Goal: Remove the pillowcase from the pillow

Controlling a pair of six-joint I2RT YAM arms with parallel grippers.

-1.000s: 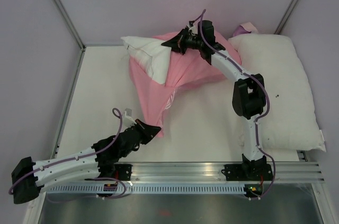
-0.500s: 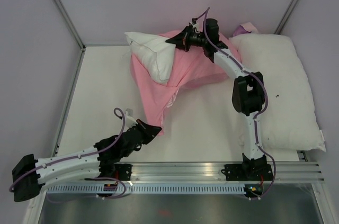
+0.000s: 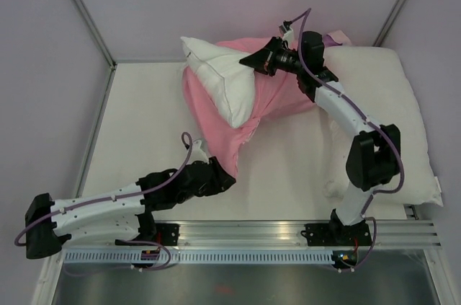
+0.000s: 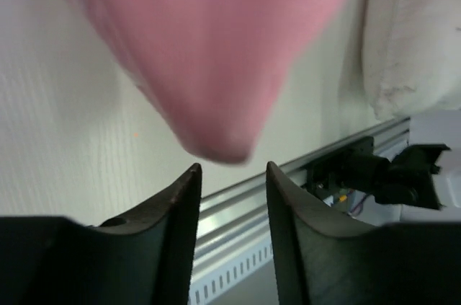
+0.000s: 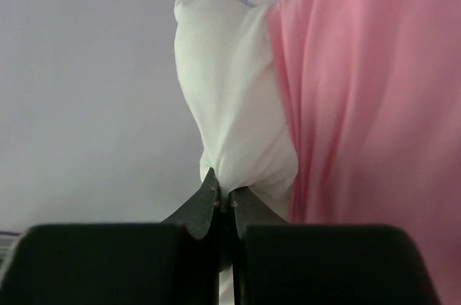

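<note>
Where the pillowcase (image 3: 215, 139) drapes, much of the pillow (image 3: 227, 81) is hidden.

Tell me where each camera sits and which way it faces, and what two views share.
Top external: above and behind the arm bases, looking down on the table; left gripper and right gripper show.
Left wrist: on the left arm, facing the pillowcase corner and rail; its open fingers show.
Right wrist: on the right arm, facing the wall; its shut fingers pinch the pillow.
Shared: both wrist views show the pillowcase.
</note>
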